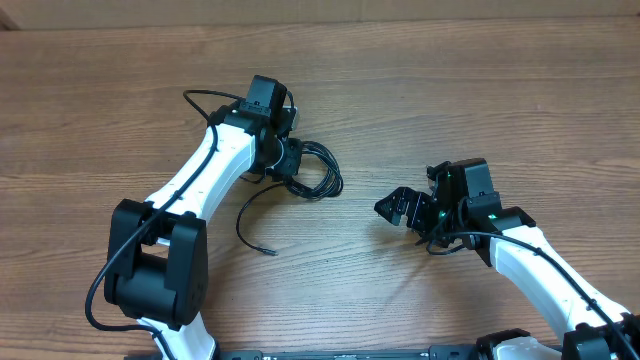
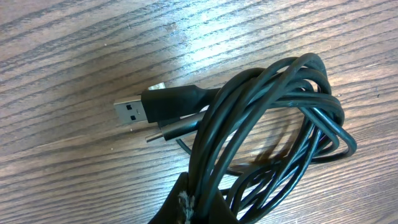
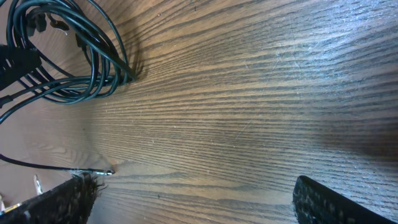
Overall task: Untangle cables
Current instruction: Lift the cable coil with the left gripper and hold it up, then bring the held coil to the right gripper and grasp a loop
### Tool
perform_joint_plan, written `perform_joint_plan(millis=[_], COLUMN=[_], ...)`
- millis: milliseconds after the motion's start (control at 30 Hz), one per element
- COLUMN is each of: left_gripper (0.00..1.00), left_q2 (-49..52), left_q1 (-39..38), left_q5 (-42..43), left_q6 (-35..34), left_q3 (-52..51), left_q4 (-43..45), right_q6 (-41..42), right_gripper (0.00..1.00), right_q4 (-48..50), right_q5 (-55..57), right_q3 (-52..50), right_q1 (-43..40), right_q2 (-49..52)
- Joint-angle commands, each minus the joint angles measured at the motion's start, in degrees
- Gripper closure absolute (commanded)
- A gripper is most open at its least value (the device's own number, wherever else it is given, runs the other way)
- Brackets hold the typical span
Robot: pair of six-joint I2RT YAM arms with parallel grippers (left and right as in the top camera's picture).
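Because the cables (image 2: pixel 206 143) lie in one overlapping coil near the middle of the surface (image 1: pixel 450 80), the work looks to be at its opening step: getting hold of the bundle so a single cord can be drawn out. The left end effector (image 1: pixel 290 162) is clenched on the coil's edge at about 9 o'clock in the overhead view, with several strands pinched together. In its wrist view a flat plug (image 2: pixel 132 112) sticks out of the coil toward 9 o'clock, and a thin plug (image 2: pixel 163 134) lies just below it. One loose tail (image 1: pixel 239 228) trails from the bundle toward 7 o'clock and rests on the wood. At 3 o'clock from the coil, and apart from it, the right end effector (image 1: pixel 405 210) hangs released, its jaws spread wide over bare wood. The next move probably calls for that free one to reach across to 9 o'clock, take a single plug or strand, and pull away while the left one anchors the rest.
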Motion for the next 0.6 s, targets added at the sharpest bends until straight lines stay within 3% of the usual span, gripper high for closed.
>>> perform_joint_plan(millis=[0, 567], left_gripper=[0.96, 0.96], left_q2=[0.31, 0.28], left_q1=[-0.39, -0.33], left_q5=[0.28, 0.35], left_q6=[0.85, 0.66], left_q3=[-0.11, 0.00], left_q4=[-0.11, 0.94], right_q6=[-0.09, -0.09], right_gripper=[0.00, 0.00], right_q4=[0.13, 0.13], right_q5=[0.20, 0.20], right_q3=[1.18, 1.18], right_q1=[0.31, 0.31], right_q2=[-0.22, -0.20])
